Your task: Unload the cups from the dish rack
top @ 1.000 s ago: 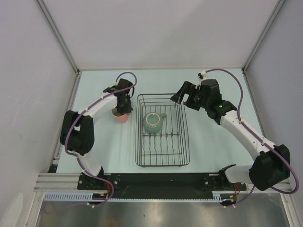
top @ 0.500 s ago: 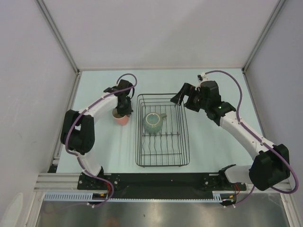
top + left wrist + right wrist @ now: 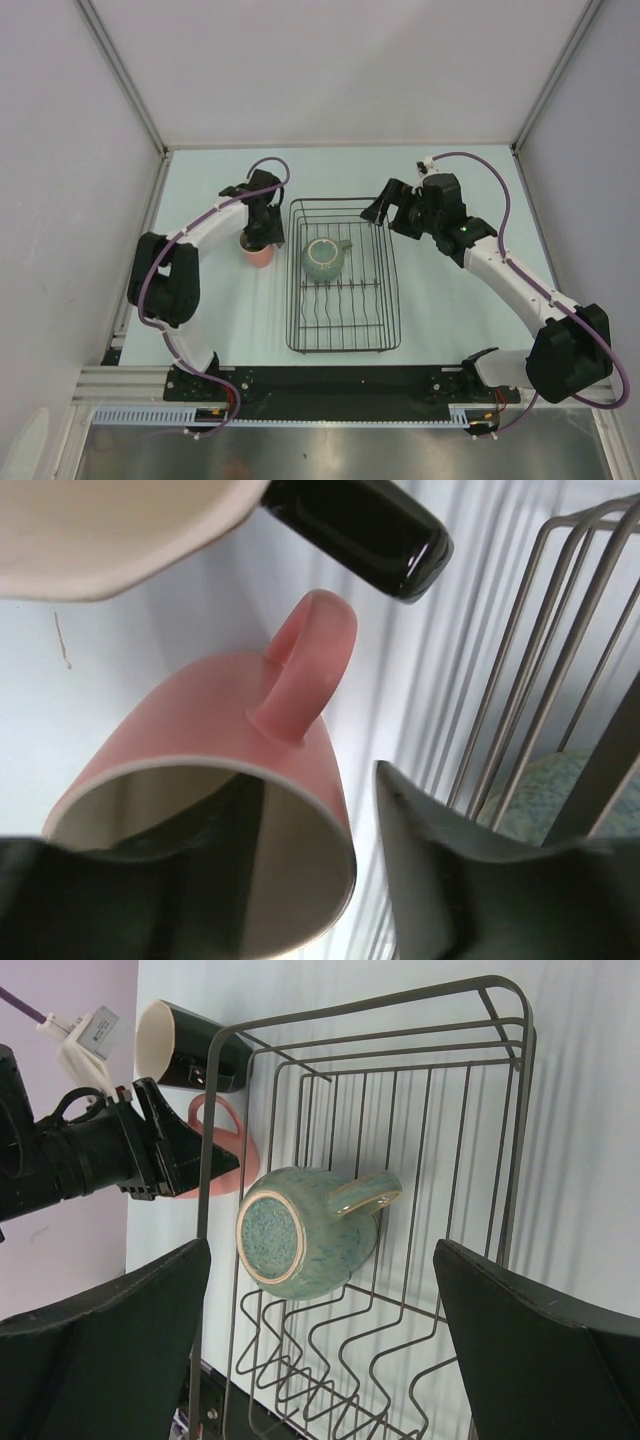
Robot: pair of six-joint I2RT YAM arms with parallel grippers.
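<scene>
Table: pale blue-green top [image 3: 330, 170] inside white walls, with both arm bases at its near edge.
Dish rack: black wire rack [image 3: 342, 322] in the middle of the table, lengthwise between the two arms.
Right gripper: it [image 3: 385, 207] hangs over the rack's far right corner. In its own wrist view the fingers stand wide apart with nothing between them.
Left gripper: it [image 3: 262, 228] sits just outside the rack's far left side. One finger reaches inside the pink mug and the other hangs outside its wall. A sliver of gap shows on each side, so the wall is straddled rather than pinched.
Green cup: pale-green handled cup [image 3: 324, 258], the only one in the rack. It lies tipped in the far half with its base turned toward the right wrist camera.
Pink mug: it [image 3: 200, 720] is off the rack, on the table beside the left rail, mouth up toward the left wrist camera.
Black cup: cream-lined cup [image 3: 370, 520], also off the rack, just beyond the pink mug and standing upright.
Change: over the last second the left gripper and pink mug have edged slightly toward the near side, while the right gripper has barely shifted.
Meaning: the pink mug looks set down and released, so two cups are out. The green cup remains, probably for the open right gripper.
</scene>
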